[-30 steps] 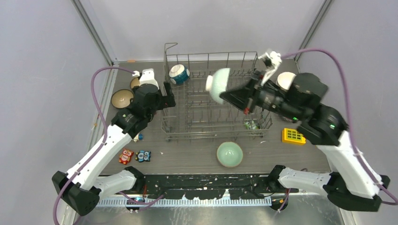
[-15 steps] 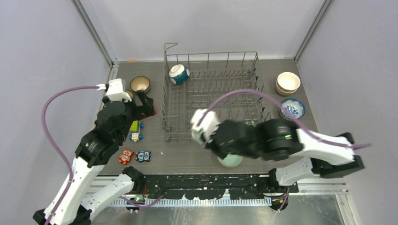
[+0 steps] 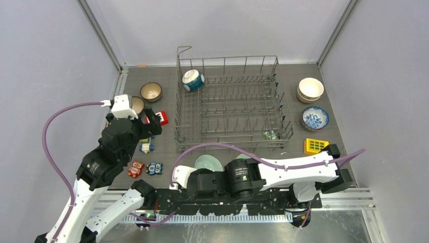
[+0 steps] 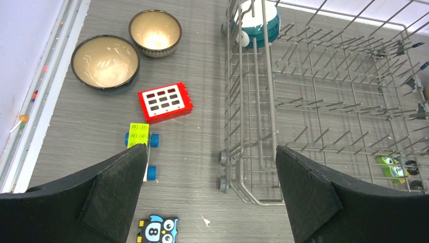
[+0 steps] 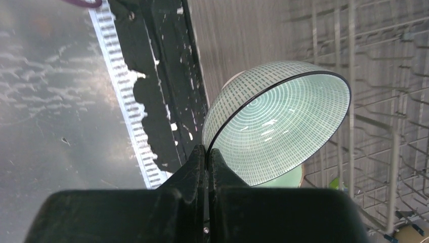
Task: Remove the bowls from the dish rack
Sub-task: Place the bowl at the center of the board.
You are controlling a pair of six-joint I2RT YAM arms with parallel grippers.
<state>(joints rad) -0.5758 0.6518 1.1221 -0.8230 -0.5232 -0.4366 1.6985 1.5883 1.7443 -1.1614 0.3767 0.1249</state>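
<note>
Grey wood-grain tabletop (image 3: 164, 147) boxed in by pale lilac walls.

From above: large rectangular grey wire dish rack (image 3: 230, 109) mid-table, one teal-and-white round bowl (image 3: 192, 80) on edge in its far left corner, a small green toy (image 3: 271, 134) at its near right corner. Left of the rack, a brown ribbed bowl (image 3: 151, 91), a red studded block (image 3: 161, 117), two owl tiles (image 3: 154, 168). Right of the rack, stacked cream bowls (image 3: 310, 89), a blue-and-white patterned bowl (image 3: 315, 118), a yellow grid block (image 3: 316, 146). Just in front of the rack, a pale green bowl interior beside the folded right arm (image 3: 283, 169); probably the carried bowl, fingers hidden from here.

Left wrist: left gripper (image 4: 210, 149) spread wide, holding nothing, over the toys left of the rack. Left of the rack, a dark-rimmed beige bowl (image 4: 105, 61) and a lime wheeled brick (image 4: 139, 136).

Right wrist: right gripper (image 5: 207, 149) pressed together on the thin rim of a dash-patterned mint-lined bowl (image 5: 273, 121), tilted, in front of the rack near the table's front edge. Sliver of a plain mint bowl (image 5: 286, 177) directly behind.

Likely trouble: rim pinch slipping or swivelling under the bowl's weight; a chip against the plain mint bowl on lowering; a roll off the front edge if released tilted. Toys left of the rack crowding set-down room for the last bowl.
</note>
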